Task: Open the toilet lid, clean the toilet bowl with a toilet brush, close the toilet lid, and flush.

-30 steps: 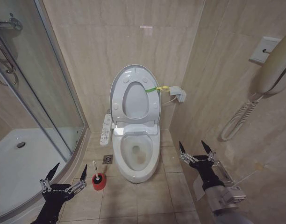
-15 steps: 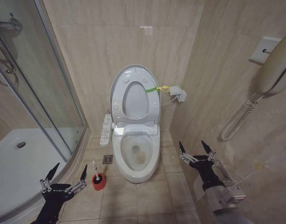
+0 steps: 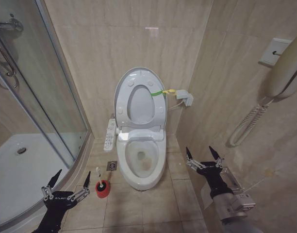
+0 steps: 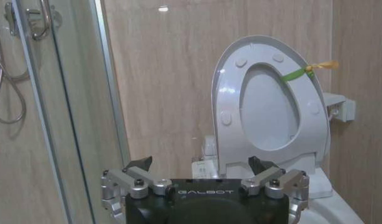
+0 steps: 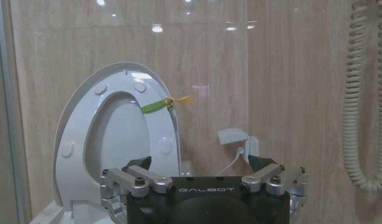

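Holding position, no change from a second ago | toilet lid (image 3: 139,99) up; toilet bowl (image 3: 141,162) exposed | toilet brush (image 3: 99,178) in its red holder (image 3: 103,189) beside my left gripper (image 3: 70,179), wide, empty | right gripper (image 3: 203,153) wide, idle | brush grasp not yet begun

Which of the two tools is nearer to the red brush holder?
The left tool, open beside the shower tray edge, is nearer: the red brush holder stands just beside it. The right tool is across the toilet bowl.

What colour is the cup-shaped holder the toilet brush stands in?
Red; the holder shows best in the head view.
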